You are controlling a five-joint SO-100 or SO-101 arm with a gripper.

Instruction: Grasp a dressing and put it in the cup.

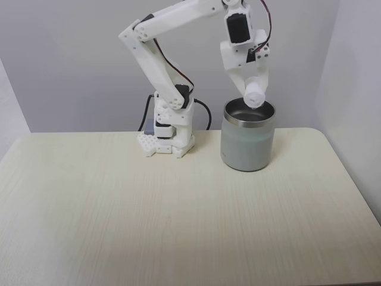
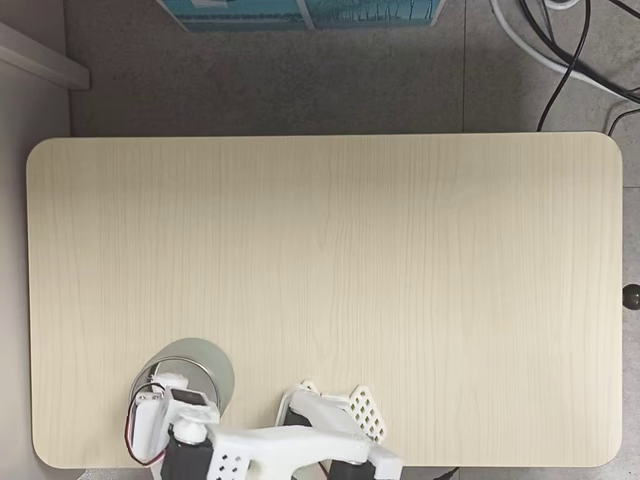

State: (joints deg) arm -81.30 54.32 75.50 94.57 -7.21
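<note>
The cup [image 1: 247, 142], a pale grey-green tumbler with a shiny steel rim, stands at the back right of the table in a fixed view. Just above its open mouth hangs the dressing [image 1: 255, 95], a small white roll, with my gripper [image 1: 254, 92] shut on it and pointing down. In a fixed view from above, the cup [image 2: 203, 360] sits near the lower left table edge. There the gripper [image 2: 168, 386] and wrist cover part of the cup's opening, and the dressing is hidden.
The arm's white base [image 1: 169, 138] stands at the back edge, left of the cup. The light wooden table [image 1: 178, 214] stretches wide in front. Beyond the table, cables [image 2: 570, 50] lie on the floor and a blue box [image 2: 300, 12] sits there too.
</note>
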